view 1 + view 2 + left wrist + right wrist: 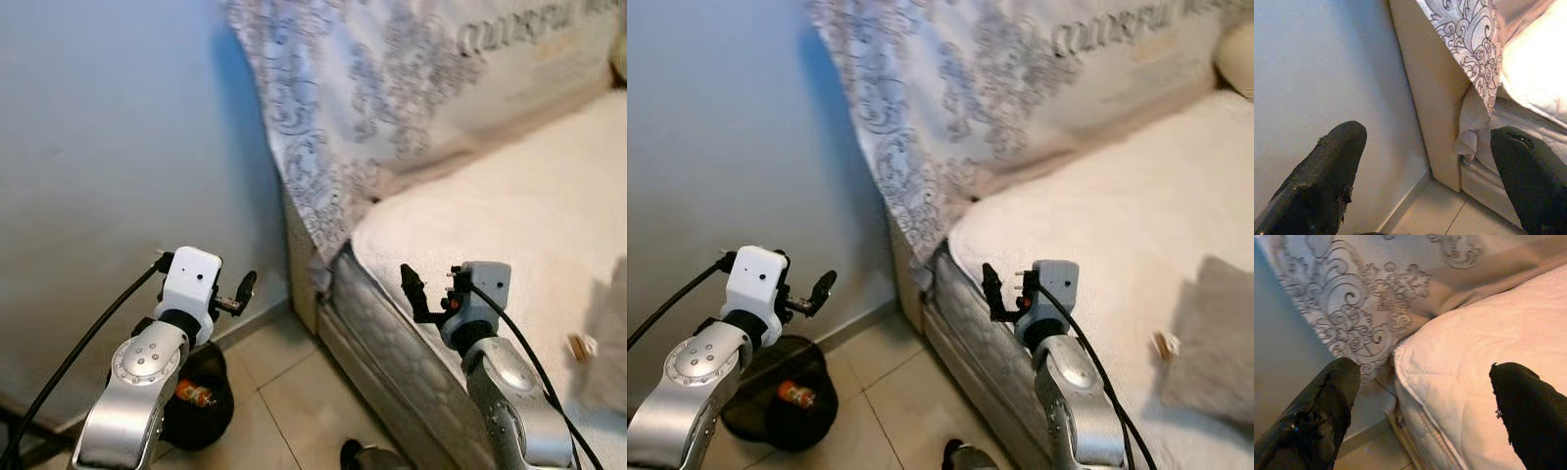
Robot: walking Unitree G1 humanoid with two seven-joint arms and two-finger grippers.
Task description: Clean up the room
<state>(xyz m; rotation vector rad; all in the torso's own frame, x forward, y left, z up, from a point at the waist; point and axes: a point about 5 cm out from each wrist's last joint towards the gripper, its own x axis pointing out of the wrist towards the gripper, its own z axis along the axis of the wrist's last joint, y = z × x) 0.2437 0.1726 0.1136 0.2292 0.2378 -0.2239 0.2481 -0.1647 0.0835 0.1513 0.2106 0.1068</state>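
Home bedroom (bed [509, 215], tiled floor [284, 392])

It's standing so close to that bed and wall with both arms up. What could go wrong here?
1. The right claw hovers open by the mattress corner; its fingers might snag the patterned cloth draped there.
2. The left claw is open close to the wall; a turn could scrape it.
3. The black bin on the floor sits beneath the left arm; a step might tip it.

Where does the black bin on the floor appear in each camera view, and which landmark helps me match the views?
Left eye view: black bin, bottom left, behind the left arm.
Right eye view: bottom left, an orange item inside.
Wrist views: not in them.
Shared landmark: the patterned cloth at the bed's corner.
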